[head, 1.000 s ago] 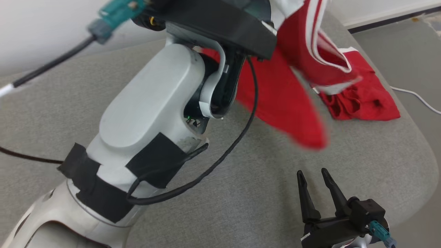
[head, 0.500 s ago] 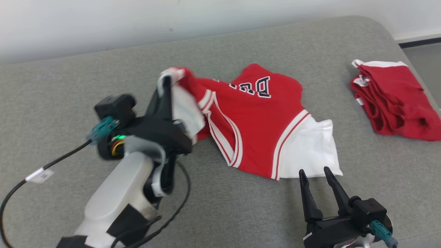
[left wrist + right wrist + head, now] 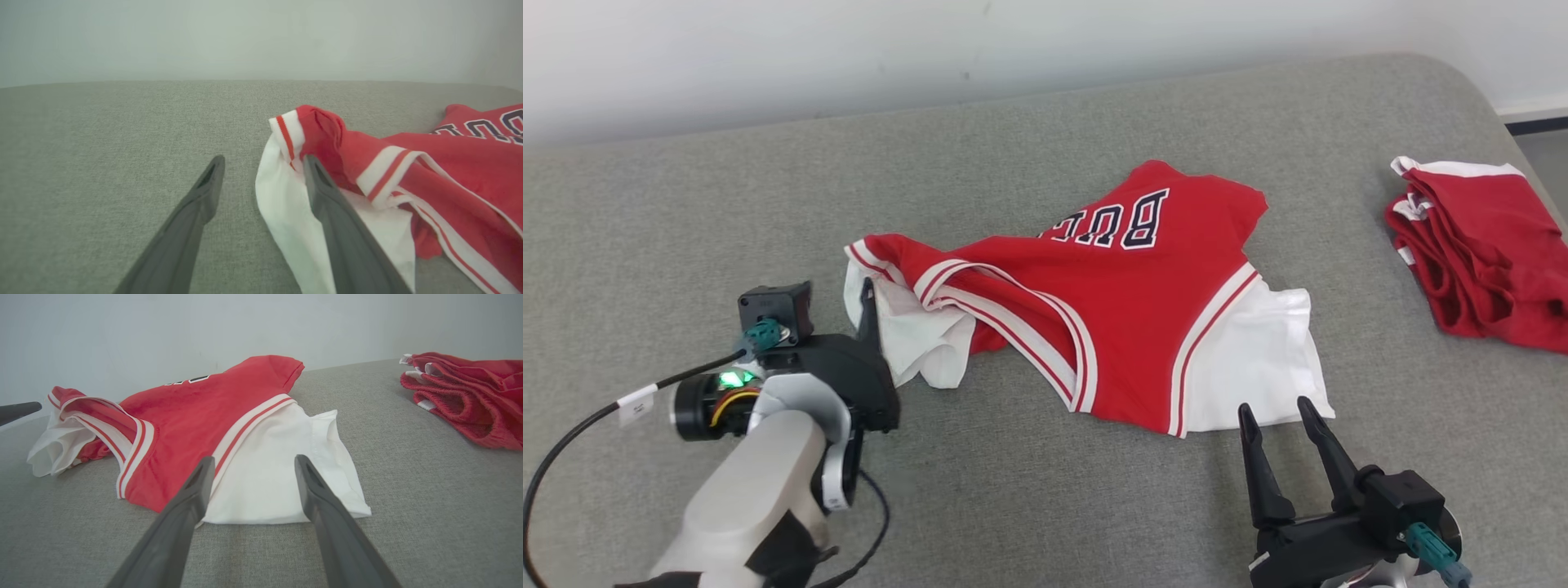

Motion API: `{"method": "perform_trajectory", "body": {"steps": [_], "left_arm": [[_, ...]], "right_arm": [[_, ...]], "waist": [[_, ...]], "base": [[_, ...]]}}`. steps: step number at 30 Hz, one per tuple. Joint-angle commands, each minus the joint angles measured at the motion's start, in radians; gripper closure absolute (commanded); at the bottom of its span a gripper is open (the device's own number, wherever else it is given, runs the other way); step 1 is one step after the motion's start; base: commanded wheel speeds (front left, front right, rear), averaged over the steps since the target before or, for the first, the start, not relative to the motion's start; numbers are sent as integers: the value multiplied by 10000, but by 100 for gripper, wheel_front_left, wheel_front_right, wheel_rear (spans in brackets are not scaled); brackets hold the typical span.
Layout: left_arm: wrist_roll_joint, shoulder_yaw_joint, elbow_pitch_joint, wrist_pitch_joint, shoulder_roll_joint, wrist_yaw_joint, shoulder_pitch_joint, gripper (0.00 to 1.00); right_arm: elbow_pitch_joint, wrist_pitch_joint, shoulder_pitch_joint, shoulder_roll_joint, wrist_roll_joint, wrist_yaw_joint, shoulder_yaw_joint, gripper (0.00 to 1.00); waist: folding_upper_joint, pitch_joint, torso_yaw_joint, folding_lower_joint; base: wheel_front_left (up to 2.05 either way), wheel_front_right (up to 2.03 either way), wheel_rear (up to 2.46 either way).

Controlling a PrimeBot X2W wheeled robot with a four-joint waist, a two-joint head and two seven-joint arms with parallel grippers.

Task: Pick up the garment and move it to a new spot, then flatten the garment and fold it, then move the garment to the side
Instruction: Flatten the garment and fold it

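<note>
On the grey cushion (image 3: 686, 204), we find the garment (image 3: 1143, 327) crumpled and ungripped, left gripper (image 3: 263, 162) and right gripper (image 3: 1274, 406) both spread, presumably poised for flattening.

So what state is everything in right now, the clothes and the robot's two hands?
Jersey: rumpled, unfolded, lying on the grey cushion.
Red pile: loosely folded, lying apart at the right.
Left hand: open, at the jersey's white corner.
Right hand: open, empty, just short of the jersey.
</note>
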Motion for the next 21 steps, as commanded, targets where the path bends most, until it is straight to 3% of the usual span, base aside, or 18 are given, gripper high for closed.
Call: {"method": "perform_trajectory", "body": {"steps": [1, 6, 13, 21], "left_arm": [[166, -55, 46, 6, 127, 50, -85, 0], [112, -387, -603, 230, -17, -272, 250, 0], [82, -1533, -2501, 1686, -688, -594, 1093, 0], [376, -2287, -2672, 2481, -975, -463, 1077, 0]], "right_arm": [[-24, -4, 77, 4, -51, -26, -15, 0], [-99, -4, 249, 47, -98, -26, -168, 0], [-197, -4, 183, 87, -77, -26, -140, 0], [-191, -4, -17, 166, 46, -26, -119, 0]], "waist": [[-1, -38, 41, 0], [-1, -94, 230, 0], [-1, 62, 126, 0], [-1, 410, -570, 0]], "base": [[0, 0, 0], [0, 0, 0], [0, 0, 0], [0, 0, 0]]}}
